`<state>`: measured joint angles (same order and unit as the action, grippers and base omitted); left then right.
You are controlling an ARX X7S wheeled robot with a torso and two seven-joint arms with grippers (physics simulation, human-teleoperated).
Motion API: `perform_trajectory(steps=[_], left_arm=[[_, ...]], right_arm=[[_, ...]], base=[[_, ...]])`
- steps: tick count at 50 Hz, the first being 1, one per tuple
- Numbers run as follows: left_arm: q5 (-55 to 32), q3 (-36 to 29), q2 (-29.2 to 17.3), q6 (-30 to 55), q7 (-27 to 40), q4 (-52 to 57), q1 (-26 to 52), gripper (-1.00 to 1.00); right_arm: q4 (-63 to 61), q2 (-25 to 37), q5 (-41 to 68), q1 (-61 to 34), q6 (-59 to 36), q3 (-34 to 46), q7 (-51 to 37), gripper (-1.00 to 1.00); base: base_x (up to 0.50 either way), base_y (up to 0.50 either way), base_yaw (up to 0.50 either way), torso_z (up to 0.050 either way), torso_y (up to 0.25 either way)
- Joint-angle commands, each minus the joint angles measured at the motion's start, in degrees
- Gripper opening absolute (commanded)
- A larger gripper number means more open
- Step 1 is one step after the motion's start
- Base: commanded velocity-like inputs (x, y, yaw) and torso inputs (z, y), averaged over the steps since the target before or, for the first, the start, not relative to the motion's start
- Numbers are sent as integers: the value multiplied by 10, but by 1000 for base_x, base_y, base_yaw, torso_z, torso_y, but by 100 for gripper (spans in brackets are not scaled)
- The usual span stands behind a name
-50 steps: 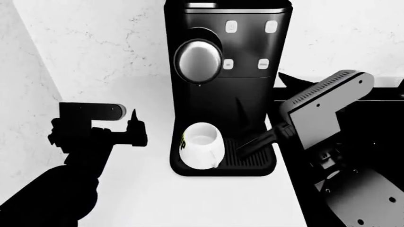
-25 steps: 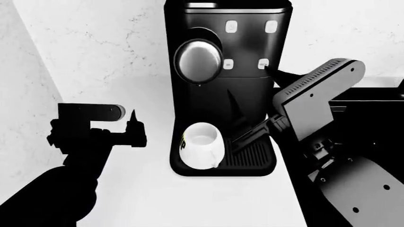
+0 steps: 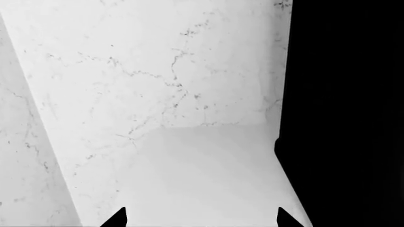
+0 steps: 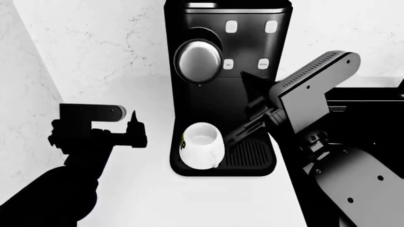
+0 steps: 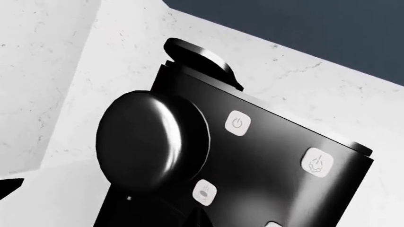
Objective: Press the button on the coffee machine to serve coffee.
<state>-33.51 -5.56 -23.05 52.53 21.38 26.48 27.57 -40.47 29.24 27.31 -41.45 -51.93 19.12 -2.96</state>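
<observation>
The tall black coffee machine [image 4: 252,101] stands against the back wall. It has a silver disc [image 4: 197,60] and four pale buttons: two upper [image 4: 232,26] and two lower [image 4: 228,64]. A white mug [image 4: 202,142] stands on its ribbed drip tray [image 4: 254,153]. My right gripper [image 4: 245,77] is shut and empty, its tip just below and between the two lower buttons, close to the machine's front. In the right wrist view its tip [image 5: 202,215] sits under a lower button [image 5: 205,191]. My left gripper [image 4: 133,124] is open and empty over the counter, left of the machine.
A white marble wall [image 4: 94,42] runs behind, and another wall [image 4: 19,94] closes the left side. The white counter [image 4: 151,189] lies in front. A black sink area [image 4: 379,94] is at the right behind my right arm. The machine's black side [image 3: 347,113] fills part of the left wrist view.
My right arm has moved a little left and up at the machine's front, bringing its tip to beside the lower buttons. The left arm has not moved.
</observation>
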Motion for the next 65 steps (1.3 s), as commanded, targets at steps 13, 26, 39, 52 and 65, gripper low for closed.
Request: perform_trajectory(steps=[13,26,39,52,65], left_arm=[[0,-3,0,-8,3,-5,-5,100],[-5,5,-9,-9,3,2,-15,100],[-4,4,-9,-18,3,-1,-21,100],[-3,1,-7,-19,6,-7,-18,100],[-9,9,-16,-26,1,-4,-31,100]], right_arm=[[59,-7,-26,-25,35,32,14,-100],[87,-18,-47,-44,48,54,13,-100],[117,-28,-52,-56,62,67,20,-100],[143,-31,-63,-56,74,76,18,-100],[162,-38,-65,-62,83,83,21,-100]], base=[[0,0,0,0,0],[0,0,0,0,0],[0,0,0,0,0],[0,0,0,0,0],[0,0,0,0,0]])
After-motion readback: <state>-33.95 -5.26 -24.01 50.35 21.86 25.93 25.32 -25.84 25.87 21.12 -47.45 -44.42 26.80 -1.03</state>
